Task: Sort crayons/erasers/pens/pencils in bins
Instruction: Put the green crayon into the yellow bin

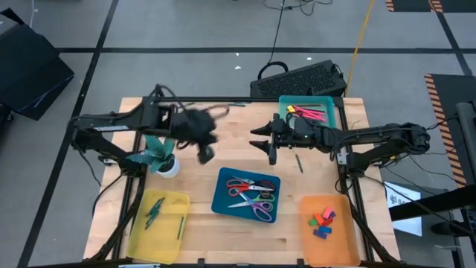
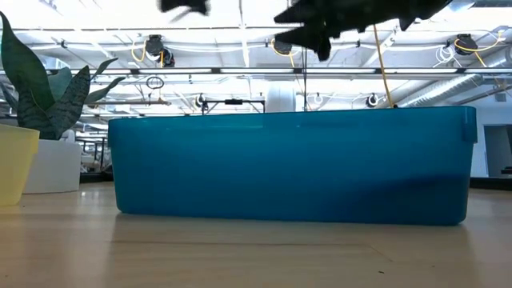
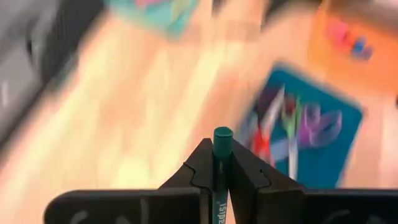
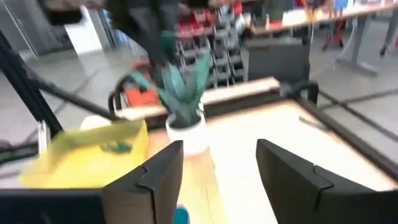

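The dark blue bin, nearer the table's front edge than both grippers, holds scissors. The orange bin in front of the right gripper holds the erasers. The yellow bin holds green sticks; the teal bin beside the right arm holds pink and red ones, too small to name. The left gripper, blurred above the table, is clamped on a green pen. The right gripper hovers with fingers spread and nothing between them.
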Action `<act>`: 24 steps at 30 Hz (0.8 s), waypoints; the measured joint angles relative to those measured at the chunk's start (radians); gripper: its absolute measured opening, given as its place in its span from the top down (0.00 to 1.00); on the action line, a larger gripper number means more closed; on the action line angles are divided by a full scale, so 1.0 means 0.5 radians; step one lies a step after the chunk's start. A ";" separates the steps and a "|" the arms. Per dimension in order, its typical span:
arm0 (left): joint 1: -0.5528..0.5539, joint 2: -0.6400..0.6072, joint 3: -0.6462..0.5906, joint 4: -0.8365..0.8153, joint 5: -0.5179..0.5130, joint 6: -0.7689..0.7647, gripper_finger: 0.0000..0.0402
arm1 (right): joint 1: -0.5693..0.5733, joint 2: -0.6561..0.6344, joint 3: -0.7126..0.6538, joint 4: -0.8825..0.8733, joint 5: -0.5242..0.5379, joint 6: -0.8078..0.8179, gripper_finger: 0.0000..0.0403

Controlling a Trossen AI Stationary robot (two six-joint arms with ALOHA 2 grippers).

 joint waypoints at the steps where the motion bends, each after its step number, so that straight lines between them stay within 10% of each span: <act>1: -0.054 0.001 0.017 -0.179 -0.018 -0.157 0.94 | -0.005 0.000 0.000 -0.045 -0.002 0.003 0.51; 8: -0.660 0.017 -0.058 -0.975 0.079 -1.510 0.94 | -0.069 -0.002 -0.001 -0.161 -0.004 0.020 0.53; 16: -1.477 0.104 -0.332 -0.770 0.285 -2.890 0.94 | -0.082 -0.004 -0.001 -0.569 0.081 -0.166 0.54; 24: -1.879 0.229 -0.879 -0.438 0.389 -3.520 0.93 | 0.393 -0.070 0.093 -1.144 0.641 0.160 0.54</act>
